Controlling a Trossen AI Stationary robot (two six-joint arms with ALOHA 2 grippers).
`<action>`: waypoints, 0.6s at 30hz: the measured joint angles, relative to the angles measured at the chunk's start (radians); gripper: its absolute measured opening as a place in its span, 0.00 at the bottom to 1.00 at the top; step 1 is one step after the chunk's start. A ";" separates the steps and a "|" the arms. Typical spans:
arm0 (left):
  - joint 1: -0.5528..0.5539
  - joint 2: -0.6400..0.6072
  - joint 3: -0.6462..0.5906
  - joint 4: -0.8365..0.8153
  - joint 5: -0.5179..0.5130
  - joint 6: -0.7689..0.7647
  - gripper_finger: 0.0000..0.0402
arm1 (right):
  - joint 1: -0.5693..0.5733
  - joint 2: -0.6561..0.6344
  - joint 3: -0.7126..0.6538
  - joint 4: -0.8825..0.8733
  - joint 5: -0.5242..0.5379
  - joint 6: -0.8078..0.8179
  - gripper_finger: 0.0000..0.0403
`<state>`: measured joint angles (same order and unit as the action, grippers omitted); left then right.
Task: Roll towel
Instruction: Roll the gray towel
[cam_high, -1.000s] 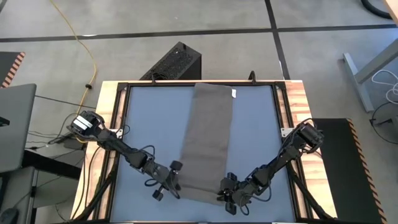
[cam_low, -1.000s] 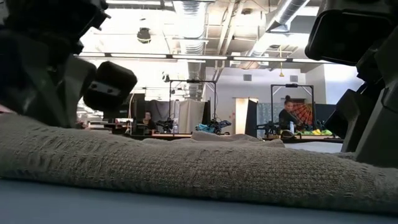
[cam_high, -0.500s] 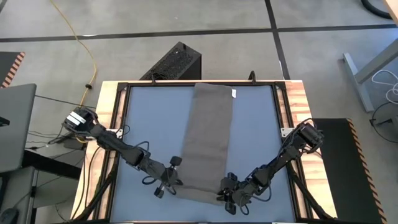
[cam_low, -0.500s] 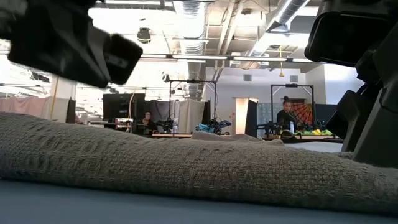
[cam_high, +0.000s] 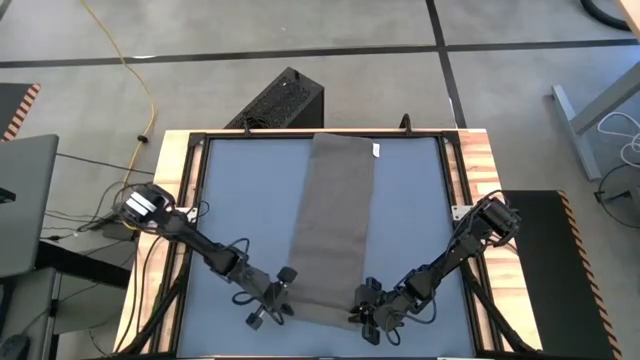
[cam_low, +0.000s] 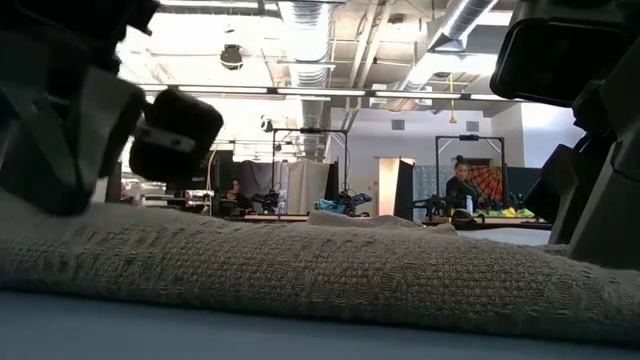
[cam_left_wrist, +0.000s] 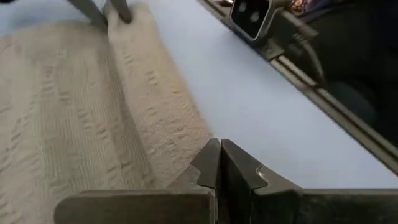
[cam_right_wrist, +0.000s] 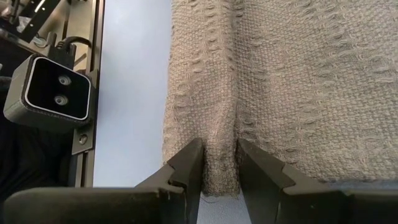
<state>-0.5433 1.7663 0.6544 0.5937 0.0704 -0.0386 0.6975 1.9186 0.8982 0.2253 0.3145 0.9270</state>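
Both grippers at the towel's near end

Right gripper (cam_right_wrist: 219, 163) pinches a fold at the towel's (cam_high: 335, 215) near-right corner; left gripper (cam_left_wrist: 219, 163), fingers pressed together, sits at its near-left corner; the towel lies along the blue table's (cam_high: 235, 200) middle, its white tag (cam_high: 377, 150) unreadable

Overhead, table-level, two wrist views

A blue-topped table (cam_high: 230, 210) carries the taupe towel (cam_high: 336, 220), apparently folded lengthwise.
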 joint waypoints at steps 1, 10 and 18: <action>0.005 0.005 0.000 -0.001 0.000 -0.002 0.00 | 0.000 0.000 0.000 0.000 0.000 -0.001 0.31; 0.016 0.019 0.000 -0.064 -0.014 -0.016 0.00 | 0.000 0.000 -0.001 0.011 0.000 0.000 0.33; 0.016 0.019 0.002 -0.089 -0.025 -0.026 0.00 | -0.004 -0.065 -0.006 -0.013 -0.005 -0.050 0.44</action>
<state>-0.5274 1.7851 0.6559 0.5050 0.0456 -0.0643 0.6940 1.8534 0.8925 0.2125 0.3098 0.8765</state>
